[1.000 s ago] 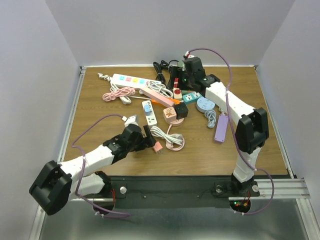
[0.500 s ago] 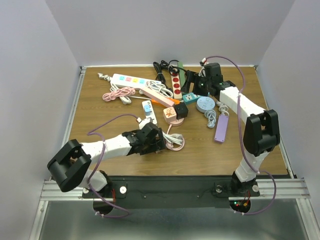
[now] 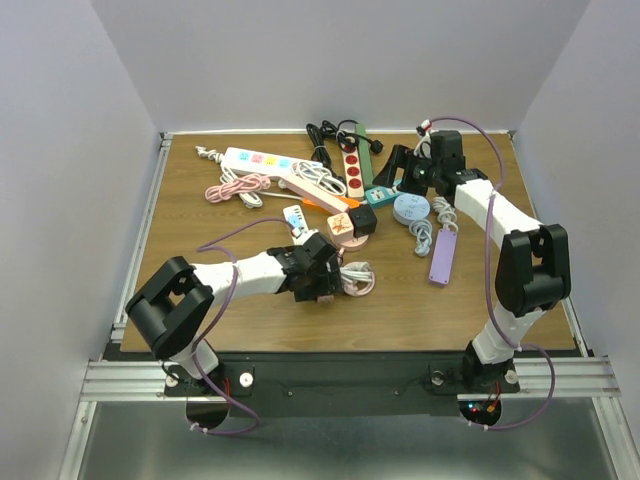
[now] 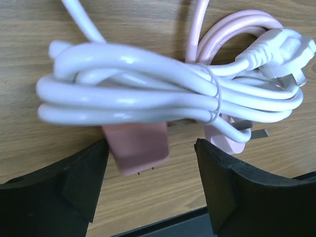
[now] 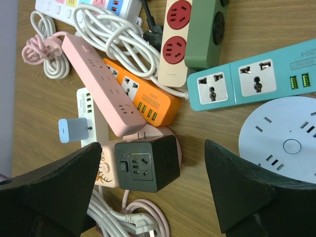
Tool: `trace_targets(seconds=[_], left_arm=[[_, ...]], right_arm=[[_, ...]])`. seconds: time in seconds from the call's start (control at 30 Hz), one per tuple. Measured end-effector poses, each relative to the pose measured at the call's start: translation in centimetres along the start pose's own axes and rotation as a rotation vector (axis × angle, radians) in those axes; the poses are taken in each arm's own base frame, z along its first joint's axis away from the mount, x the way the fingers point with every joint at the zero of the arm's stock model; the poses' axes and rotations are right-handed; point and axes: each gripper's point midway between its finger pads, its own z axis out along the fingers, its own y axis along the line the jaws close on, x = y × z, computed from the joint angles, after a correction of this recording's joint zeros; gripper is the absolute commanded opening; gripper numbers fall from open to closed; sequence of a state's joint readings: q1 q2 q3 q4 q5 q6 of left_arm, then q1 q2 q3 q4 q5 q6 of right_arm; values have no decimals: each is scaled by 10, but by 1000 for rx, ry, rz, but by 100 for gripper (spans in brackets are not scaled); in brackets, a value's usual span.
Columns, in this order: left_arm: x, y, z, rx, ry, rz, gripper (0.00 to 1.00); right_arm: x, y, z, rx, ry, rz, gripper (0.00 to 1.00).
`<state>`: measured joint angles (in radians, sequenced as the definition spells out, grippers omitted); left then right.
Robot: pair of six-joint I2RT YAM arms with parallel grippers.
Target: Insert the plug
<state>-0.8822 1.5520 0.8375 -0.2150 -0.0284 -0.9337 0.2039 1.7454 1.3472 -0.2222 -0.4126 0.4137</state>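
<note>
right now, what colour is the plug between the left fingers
The plug is pale pink; left wrist view.

Teal power strip (image 5: 252, 81): edge marking "204"; other print illegible.

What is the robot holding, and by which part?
Nothing yet. The left end effector sits open around the pink plug without pinching it; the right end effector hangs open, empty.

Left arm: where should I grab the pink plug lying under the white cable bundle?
Pinch the pink plug across its flat side faces, on the end sticking out from under the white cable bundle. Probably come straight down: the left end effector straddles that end.
</note>
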Motion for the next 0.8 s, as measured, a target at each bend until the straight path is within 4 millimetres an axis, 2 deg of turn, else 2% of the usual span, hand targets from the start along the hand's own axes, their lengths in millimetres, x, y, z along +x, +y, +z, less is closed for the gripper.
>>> trace_targets(seconds=[0.03, 0.2, 0.37, 0.43, 0.5, 0.53, 0.57, 0.8], left_arm=[[-1, -1, 2, -5, 5, 9, 71], [-3, -4, 7, -13, 15, 55, 64], [-2, -2, 8, -17, 20, 107, 51], [-2, -3, 8, -13, 20, 127, 40], [-1, -3, 8, -11, 17, 151, 24], [-1, -3, 8, -10, 13, 172, 6], [-1, -4, 8, -10, 11, 183, 0], [4, -3, 4, -1, -30, 311, 0]], right_arm=[[1, 1, 0, -7, 3, 0, 89], [1, 5, 0, -31, 7, -3, 89], [1, 7, 0, -42, 8, -4, 89], [2, 7, 0, -47, 12, -3, 89], [4, 7, 0, -51, 17, -2, 89], [5, 7, 0, -55, 19, -1, 89], [7, 7, 0, -56, 23, 1, 89], [29, 8, -2, -90, 78, 26, 89]])
